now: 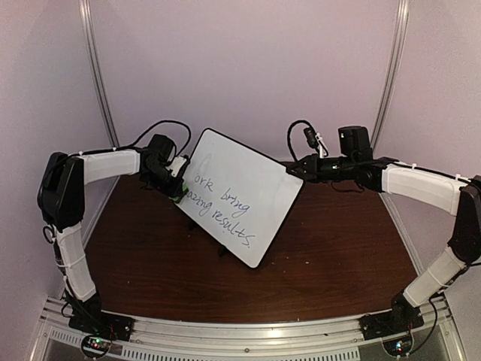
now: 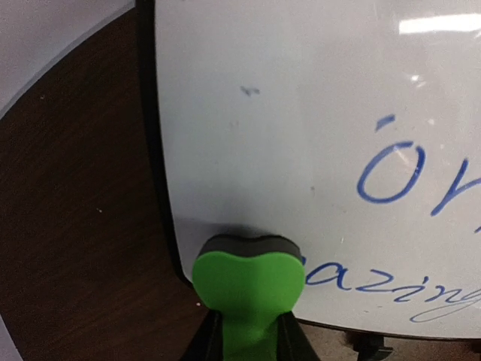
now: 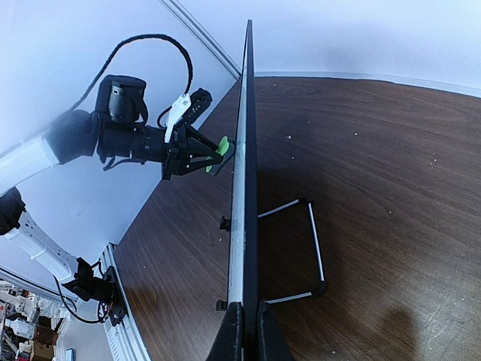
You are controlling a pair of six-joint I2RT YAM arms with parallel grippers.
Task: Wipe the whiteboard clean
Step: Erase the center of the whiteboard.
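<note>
Wiping is under way: the whiteboard (image 1: pixel 240 192) stands tilted in the middle of the table (image 1: pixel 338 248), its right edge pinched by the right gripper (image 3: pixel 246 331), and the left gripper (image 2: pixel 248 342), clamped on the green eraser (image 2: pixel 248 282) at the board's left edge, next needs firm rightward strokes across the 2 written lines (image 1: pixel 225 207).

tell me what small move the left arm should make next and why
Probably slide the green eraser along the whiteboard, across the word "azing". The left jaws grip it against the start of the board's lower line, with the rest of the writing right beside it, while the right jaws clamp the far edge.
</note>
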